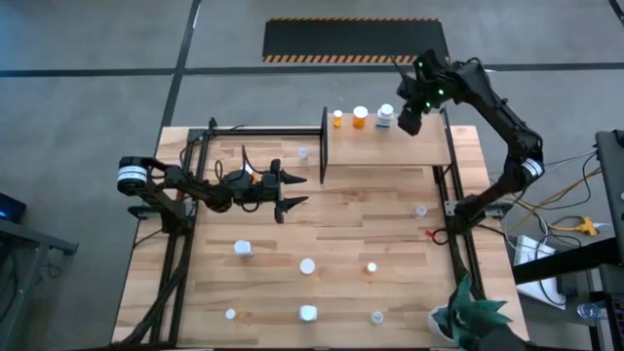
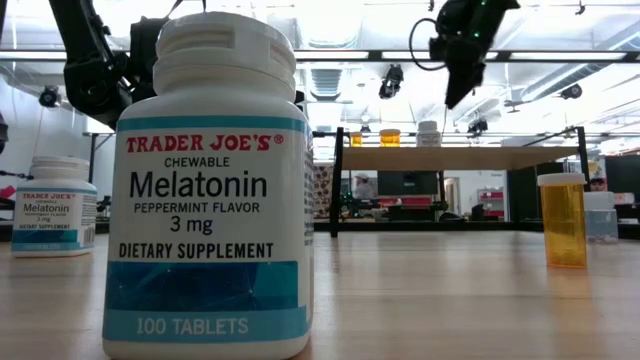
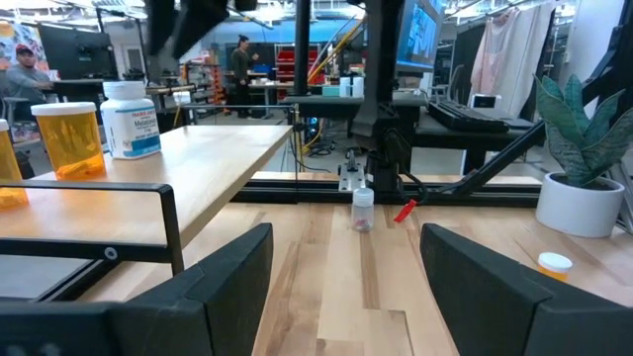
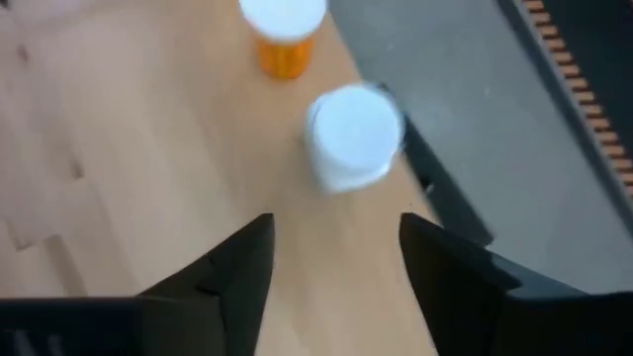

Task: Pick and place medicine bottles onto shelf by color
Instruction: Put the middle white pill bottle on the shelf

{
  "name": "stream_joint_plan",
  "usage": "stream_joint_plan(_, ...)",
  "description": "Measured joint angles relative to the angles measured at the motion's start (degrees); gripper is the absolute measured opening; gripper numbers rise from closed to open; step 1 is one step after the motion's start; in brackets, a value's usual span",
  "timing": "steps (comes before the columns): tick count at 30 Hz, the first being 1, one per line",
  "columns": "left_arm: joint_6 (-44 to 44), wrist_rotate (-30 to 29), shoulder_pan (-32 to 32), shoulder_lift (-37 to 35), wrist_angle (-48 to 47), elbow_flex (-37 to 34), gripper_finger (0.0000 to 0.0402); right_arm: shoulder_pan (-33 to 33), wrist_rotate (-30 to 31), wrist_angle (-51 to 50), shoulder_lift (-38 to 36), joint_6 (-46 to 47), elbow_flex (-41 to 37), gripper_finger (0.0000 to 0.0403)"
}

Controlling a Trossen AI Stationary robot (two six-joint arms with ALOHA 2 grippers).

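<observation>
Here, your right gripper hovers over the shelf at upper right, jaws apart and empty, just beside a white bottle. Your left gripper waits mid-left above the worktop, jaws wide.

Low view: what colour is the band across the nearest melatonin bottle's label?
Blue-teal on the melatonin bottle; low view shows it best.

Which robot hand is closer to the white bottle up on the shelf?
The right one. The right gripper hangs just beside the white bottle on the shelf, empty. The left gripper is open, far off over the table.
</observation>
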Motion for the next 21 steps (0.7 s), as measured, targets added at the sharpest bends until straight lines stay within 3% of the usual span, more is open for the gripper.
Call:
stream_joint_plan(4, 0.0, 0.0, 0.0, 0.0, 0.0, 0.0, 0.0242, 0.9, 0.0, 3.6, -3.6, 3.0, -9.6, 0.0124)
stream_joint_plan(9, 0.0, 0.0, 0.0, 0.0, 0.0, 0.0, 0.022, 2.3, 0.0, 20.7, -9.7, 10.1, -22.5, 0.0024)
stream_joint_plan(14, 0.0, -0.1, 0.7, 0.0, 0.0, 0.0, 0.0156, 2.5, 0.5, 28.9, -13.0, 15.2, -30.0, 0.0013)
stream_joint_plan(21, 0.4, -0.1, 1.1, 0.0, 0.0, 0.0, 0.0075, 2.5, 0.5, 35.5, -13.8, 21.0, -33.5, 0.0011)
